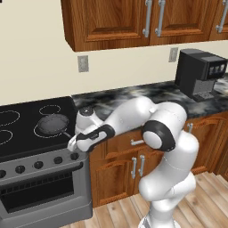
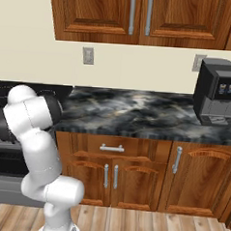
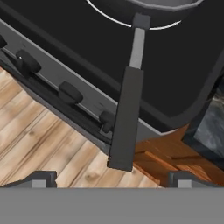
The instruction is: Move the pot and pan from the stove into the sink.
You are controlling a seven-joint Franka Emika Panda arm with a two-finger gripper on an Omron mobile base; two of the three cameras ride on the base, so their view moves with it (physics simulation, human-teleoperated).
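pan (image 3: pixel 144 8): bowl cut off at top edge | stove (image 2: pixel 2 93): mostly behind arm

Dk grey pan (image 1: pixel 52 124), black stove (image 1: pixel 26 133), marbled ctr (image 2: pixel 137 114)

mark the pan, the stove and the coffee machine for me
pan (image 1: pixel 52 124): left base view, centre of its round dish.
stove (image 1: pixel 26 136): left base view, bare black glass near the front edge.
coffee machine (image 2: pixel 218 90): right base view, middle of its dark front.
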